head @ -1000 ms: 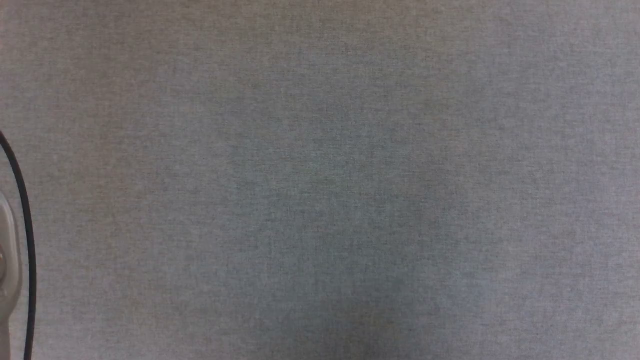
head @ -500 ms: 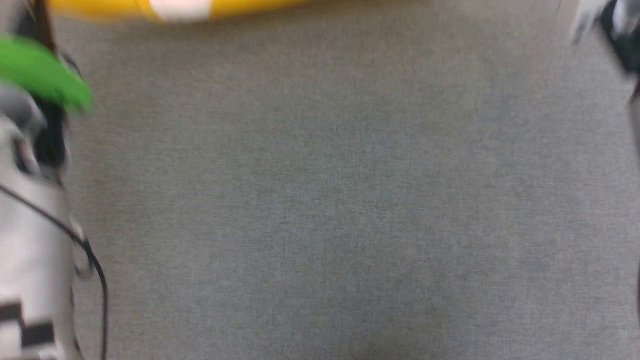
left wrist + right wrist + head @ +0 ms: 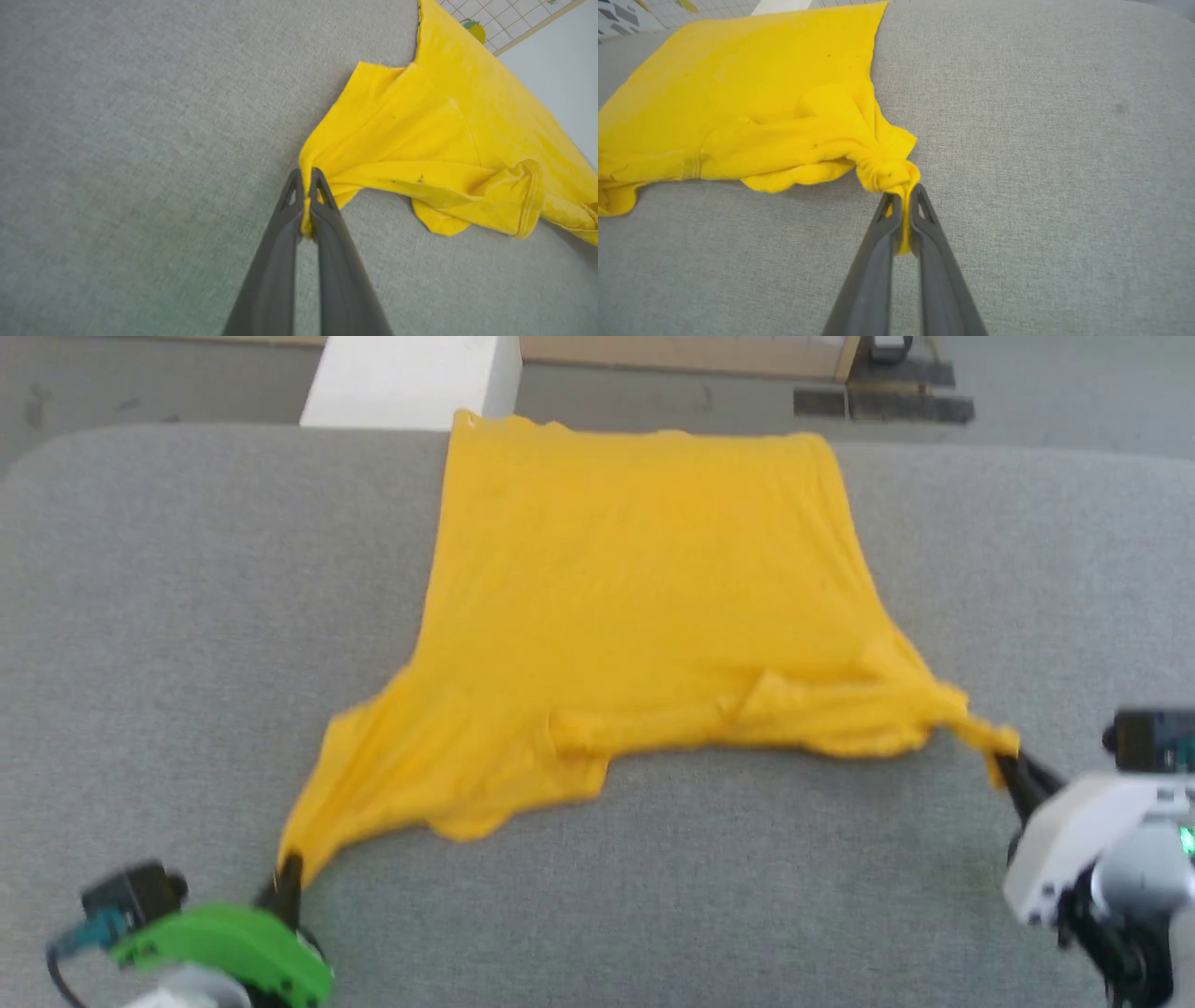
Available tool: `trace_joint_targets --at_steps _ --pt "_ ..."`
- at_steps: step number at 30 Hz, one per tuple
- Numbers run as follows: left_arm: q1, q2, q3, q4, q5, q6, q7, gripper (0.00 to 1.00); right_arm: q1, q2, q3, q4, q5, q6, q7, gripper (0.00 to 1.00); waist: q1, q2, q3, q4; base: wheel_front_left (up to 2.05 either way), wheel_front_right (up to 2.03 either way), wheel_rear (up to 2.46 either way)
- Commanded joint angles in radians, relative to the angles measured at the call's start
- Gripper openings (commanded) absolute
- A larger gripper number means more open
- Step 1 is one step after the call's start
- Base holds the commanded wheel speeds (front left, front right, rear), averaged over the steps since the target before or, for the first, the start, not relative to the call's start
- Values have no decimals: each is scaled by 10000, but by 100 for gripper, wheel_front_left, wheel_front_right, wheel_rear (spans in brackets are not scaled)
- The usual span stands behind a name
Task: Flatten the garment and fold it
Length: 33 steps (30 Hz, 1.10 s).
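Note:
The garment (image 3: 635, 588), a bright yellow T-shirt showing plain yellow, lies spread on the grey table (image 3: 187, 569), its far hem at the table's back edge. Its near edge is bunched and rumpled. My left gripper (image 3: 289, 870) is shut on the near left sleeve corner, with the cloth pinched between the dark fingers (image 3: 306, 200). My right gripper (image 3: 1010, 765) is shut on the near right sleeve corner (image 3: 903, 205), which is twisted into a knot-like bunch. Both corners are pulled outward and toward me, stretching the garment (image 3: 444, 140) (image 3: 738, 93) between them.
The grey cloth-covered table has rounded far corners (image 3: 56, 457). Behind it stand a white block (image 3: 411, 378) and wooden boards on the floor (image 3: 681, 355). A tiled mat (image 3: 504, 18) shows past the table's edge.
The head camera has swung up from bare grey table to take in the whole garment and both grippers. No move of the things themselves can be told from this.

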Motion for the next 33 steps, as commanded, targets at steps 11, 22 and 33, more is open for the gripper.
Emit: trace_joint_targets --at_steps 11,22,33 --pt "2192 -281 134 -1121 16 905 459 0 3133 894 -1558 -2076 442 -15 2688 0 2 0 -696 203 0 0 0" --pt "2663 -310 114 -929 -15 1024 481 0 4373 899 -1508 -917 1350 -15 3486 0 2 0 -703 278 0 0 0" --pt "2342 -255 -35 -888 -91 674 186 0 3903 899 -1373 -1012 936 -15 2168 100 2 0 -590 337 0 0 0"
